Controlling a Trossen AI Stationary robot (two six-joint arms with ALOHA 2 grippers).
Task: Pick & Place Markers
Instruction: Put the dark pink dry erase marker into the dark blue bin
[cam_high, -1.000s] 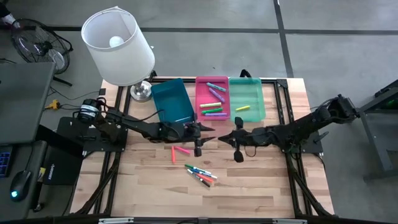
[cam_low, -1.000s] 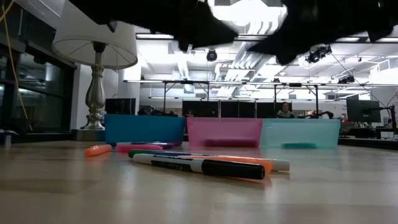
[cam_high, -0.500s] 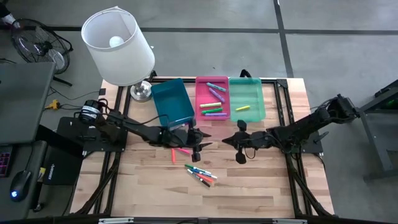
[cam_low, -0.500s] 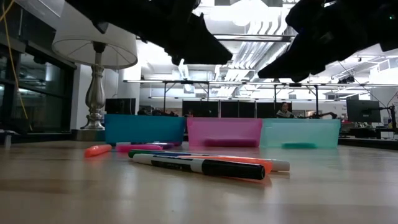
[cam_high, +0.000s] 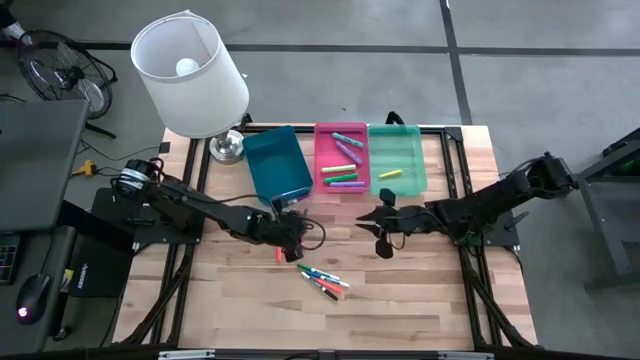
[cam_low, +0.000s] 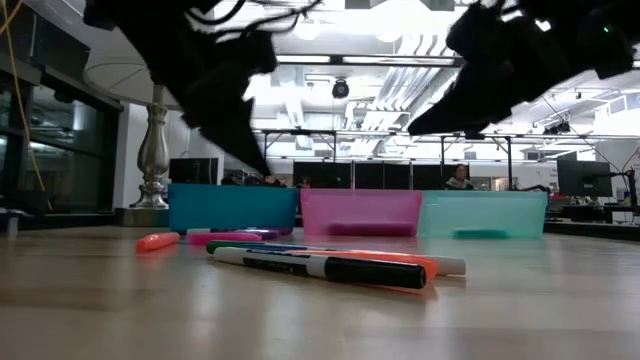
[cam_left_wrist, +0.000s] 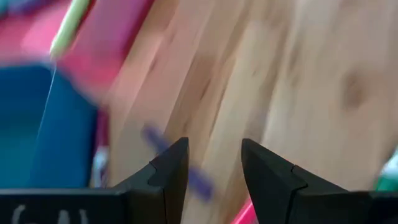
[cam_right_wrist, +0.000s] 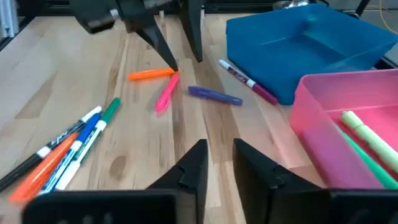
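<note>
High view — I see left gripper (cam_high: 292, 250) parted, empty, over pink marker (cam_right_wrist: 166, 93) | right gripper (cam_high: 383, 246) slightly parted, empty, near pink tray (cam_high: 322, 160).

- white-shade lamp (cam_high: 190, 72) on a metal base, table's far left corner
- blue tray (cam_high: 277, 163), pink tray (cam_high: 341, 156), green tray (cam_high: 397, 157) side by side along far edge
- wooden table (cam_high: 420, 290)
- fan (cam_high: 55, 72) on the floor

Three rectangular plastic trays, blue (cam_high: 278, 163), pink (cam_high: 341, 185) and green (cam_high: 398, 158), stand side by side at the back of the wooden bench (cam_high: 420, 290), a white-shaded lamp (cam_high: 190, 72) to their left. Some short thin markers (cam_high: 343, 162) lie in the pink and green trays; others lie loose (cam_high: 322, 282) before the trays.
</note>
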